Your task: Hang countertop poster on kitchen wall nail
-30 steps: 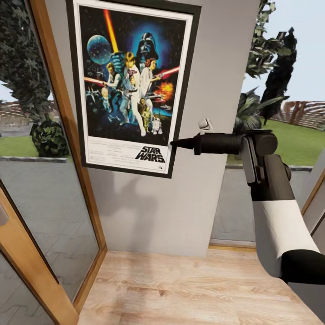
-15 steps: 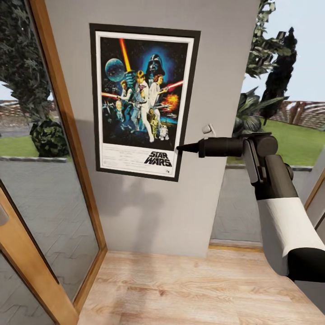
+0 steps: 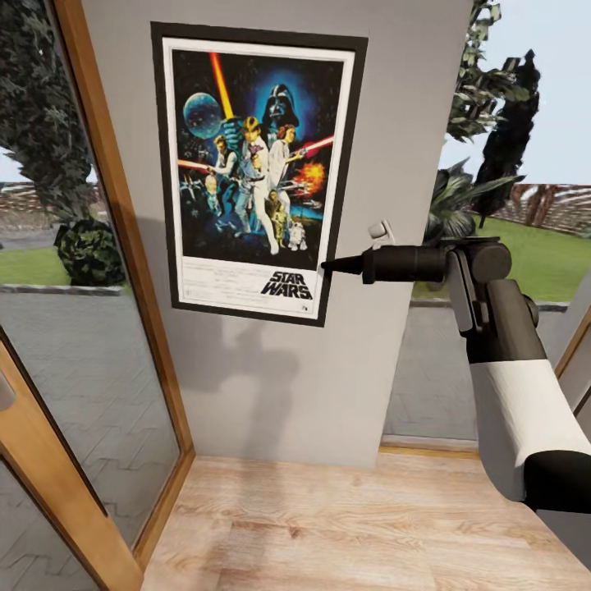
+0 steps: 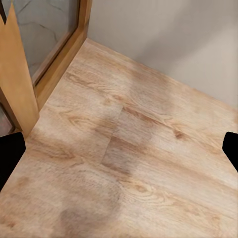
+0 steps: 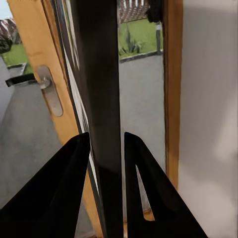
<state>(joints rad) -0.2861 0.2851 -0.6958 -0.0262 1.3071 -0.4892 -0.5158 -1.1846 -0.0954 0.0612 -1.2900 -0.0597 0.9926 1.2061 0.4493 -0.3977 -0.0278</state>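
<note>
- Your right claw (image 3: 328, 266) is clenched on the poster (image 3: 256, 168); the right wrist view shows its two dark fingers (image 5: 59, 188) on either side of the poster's black frame edge (image 5: 101, 99), seen edge-on.
- Your right arm (image 3: 501, 361) rises from the lower right of the head view, bends at the wrist, and reaches level toward the left, with the claw tip at the poster's right edge near its lower corner.
- Your poster is held upright in front of the grey wall (image 3: 394, 123), with the "STAR WARS" logo just beside the claw tip.
- A small white part of the arm sits just above the claw's wrist.
- A wood-framed glass door (image 3: 90, 328) stands left of the poster, and the wooden floor (image 3: 345, 525) lies below.
- Your left claw (image 4: 119, 148) hangs released over the wooden floor, its dark tips at opposite edges of the left wrist view.
</note>
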